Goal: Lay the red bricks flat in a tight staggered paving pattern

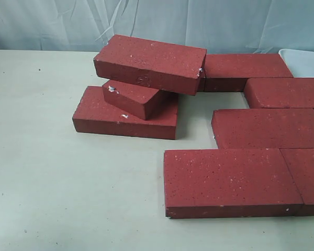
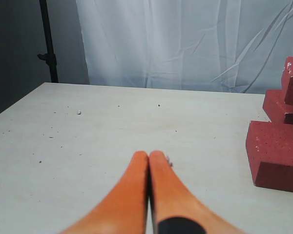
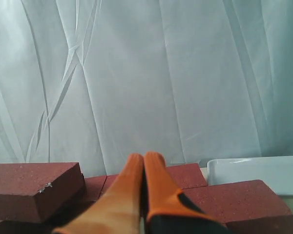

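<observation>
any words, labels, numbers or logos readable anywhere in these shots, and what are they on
None: no view shows any readable text.
The red bricks carry only pale speckles and white chips, with no stamp or number.
The white tray, the table and the curtain are blank.
The left gripper and the right gripper show plain orange and black, with no marking.

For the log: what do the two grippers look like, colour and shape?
Both alike: the left gripper and the right gripper each have two long, smooth orange fingers tapering to rounded tips, with a black patch near the base of one. No cables, markings or arm links show.
</observation>
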Robot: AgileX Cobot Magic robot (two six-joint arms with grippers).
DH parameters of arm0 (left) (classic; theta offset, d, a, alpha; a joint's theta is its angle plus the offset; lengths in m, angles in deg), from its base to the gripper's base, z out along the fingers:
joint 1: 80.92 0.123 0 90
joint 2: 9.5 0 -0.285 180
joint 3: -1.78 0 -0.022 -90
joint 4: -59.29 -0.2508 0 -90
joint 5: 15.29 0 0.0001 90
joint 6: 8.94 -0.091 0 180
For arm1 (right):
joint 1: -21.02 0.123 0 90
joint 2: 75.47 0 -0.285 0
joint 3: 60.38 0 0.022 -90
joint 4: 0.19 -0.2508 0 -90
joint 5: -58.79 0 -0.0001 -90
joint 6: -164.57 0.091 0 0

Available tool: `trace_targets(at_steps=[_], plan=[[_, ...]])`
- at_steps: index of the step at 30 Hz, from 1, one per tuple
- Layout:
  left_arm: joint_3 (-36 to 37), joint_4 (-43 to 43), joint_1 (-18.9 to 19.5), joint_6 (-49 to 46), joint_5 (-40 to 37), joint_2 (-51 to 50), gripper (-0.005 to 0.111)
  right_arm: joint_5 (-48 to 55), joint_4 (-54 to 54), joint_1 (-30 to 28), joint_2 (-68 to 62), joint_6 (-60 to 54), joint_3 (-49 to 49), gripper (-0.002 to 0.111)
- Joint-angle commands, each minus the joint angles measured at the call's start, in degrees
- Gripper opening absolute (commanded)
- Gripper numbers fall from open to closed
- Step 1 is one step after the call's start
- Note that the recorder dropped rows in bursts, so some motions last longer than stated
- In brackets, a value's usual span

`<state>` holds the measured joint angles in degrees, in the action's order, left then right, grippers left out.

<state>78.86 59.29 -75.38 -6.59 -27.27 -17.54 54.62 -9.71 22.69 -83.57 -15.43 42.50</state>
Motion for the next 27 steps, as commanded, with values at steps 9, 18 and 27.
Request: trace_targets(at_steps=[9,18,27], plan=[[0.14,0.00,0.01,0.08,0.42,0.25,0.000,-2.51,-0.06,-0.32,-0.45,0.00,2.47,-0.001],[0.14,0.00,0.01,0.08,0.42,0.25,0.000,-0.28,-0.06,-0.32,-17.20,0.00,12.25,-0.001],[0.14,0.00,0.01,0.08,0.32,0.25,0.000,2.65,-0.06,-0.32,-39.24,0.00,22.34,-0.001]])
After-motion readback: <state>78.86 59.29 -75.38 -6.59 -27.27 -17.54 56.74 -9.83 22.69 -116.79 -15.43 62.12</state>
